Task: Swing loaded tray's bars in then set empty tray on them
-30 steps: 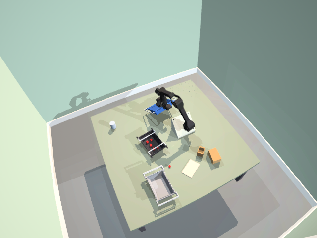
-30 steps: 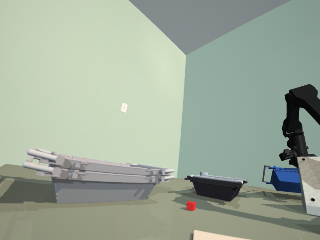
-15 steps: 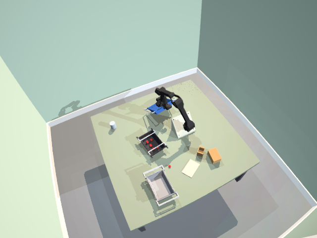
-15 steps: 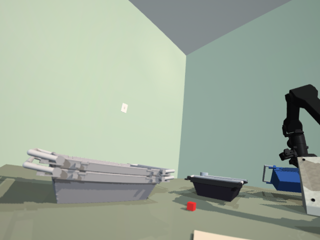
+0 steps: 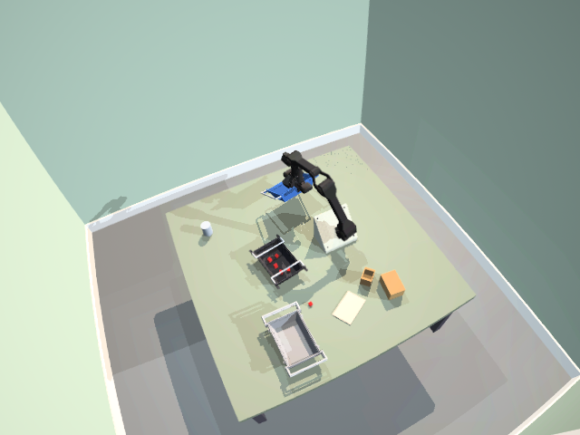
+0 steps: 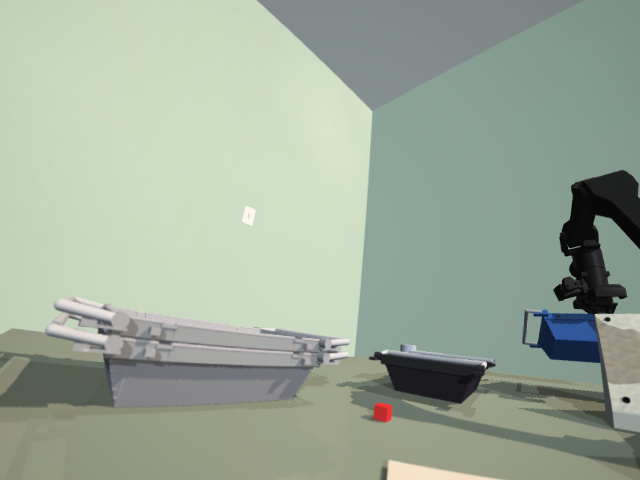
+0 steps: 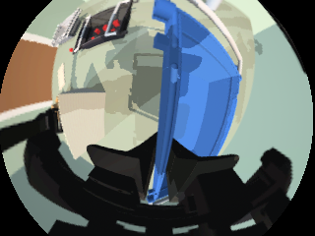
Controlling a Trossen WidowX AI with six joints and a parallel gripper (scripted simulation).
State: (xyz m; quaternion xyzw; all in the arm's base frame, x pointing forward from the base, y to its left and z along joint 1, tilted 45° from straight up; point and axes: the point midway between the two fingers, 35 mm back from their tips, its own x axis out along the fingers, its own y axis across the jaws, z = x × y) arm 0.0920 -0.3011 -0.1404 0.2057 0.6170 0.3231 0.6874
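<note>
The loaded black tray point(image 5: 266, 268) point(image 6: 431, 379) point(image 7: 125, 16) stands mid-table with several red blocks point(image 5: 275, 265) inside. Its two white wire bars point(image 5: 266, 246) point(image 5: 289, 276) lie near the two ends of its top. My gripper point(image 5: 294, 186) point(image 6: 589, 307) point(image 7: 161, 136) is shut on the rim of the empty blue tray point(image 5: 281, 189) point(image 6: 566, 338) point(image 7: 197, 79). It holds that tray tilted, clear of the table, behind the black tray. One bar of the blue tray point(image 6: 524, 328) sticks out at its end.
A larger grey tray point(image 5: 271, 320) point(image 6: 201, 382) stands near the front edge. A loose red block point(image 5: 310, 304) point(image 6: 383, 411) lies between the grey tray and the black tray. A white cylinder point(image 5: 206, 228), a small open box point(image 5: 367, 275), an orange box point(image 5: 391, 284) and a cream sheet point(image 5: 349, 306) are on the table. The arm's base plate point(image 5: 327, 231) point(image 6: 620, 372) stands right of the black tray.
</note>
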